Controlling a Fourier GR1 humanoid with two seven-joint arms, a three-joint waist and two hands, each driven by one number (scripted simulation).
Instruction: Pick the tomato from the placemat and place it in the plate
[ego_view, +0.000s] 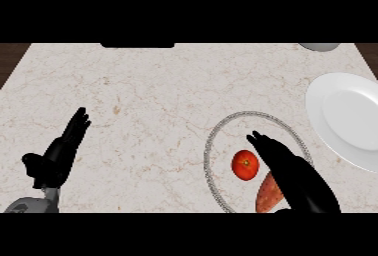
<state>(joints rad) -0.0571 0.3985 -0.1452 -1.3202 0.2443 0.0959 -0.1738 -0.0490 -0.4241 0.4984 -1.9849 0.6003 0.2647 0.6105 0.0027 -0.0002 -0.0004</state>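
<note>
Tomato (245, 164): on placemat (221, 131), ungrasped. My right robot hand (291, 172): open beside it. Plate (347, 120): unfilled.

A pale beige marble table (148, 90) with faint brown veins fills nearly the whole view. Dark wood floor (11, 55) shows at ten and two o'clock. A black rectangular object (138, 45) sits at the table's edge toward twelve o'clock.

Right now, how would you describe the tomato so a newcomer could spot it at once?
Start at the large white plate on the counter's right edge, then look left to the round grey-rimmed placemat. The tomato lies on it, just left of the right hand. It is round and bright red, unlike the longer orange-brown item below it.
</note>
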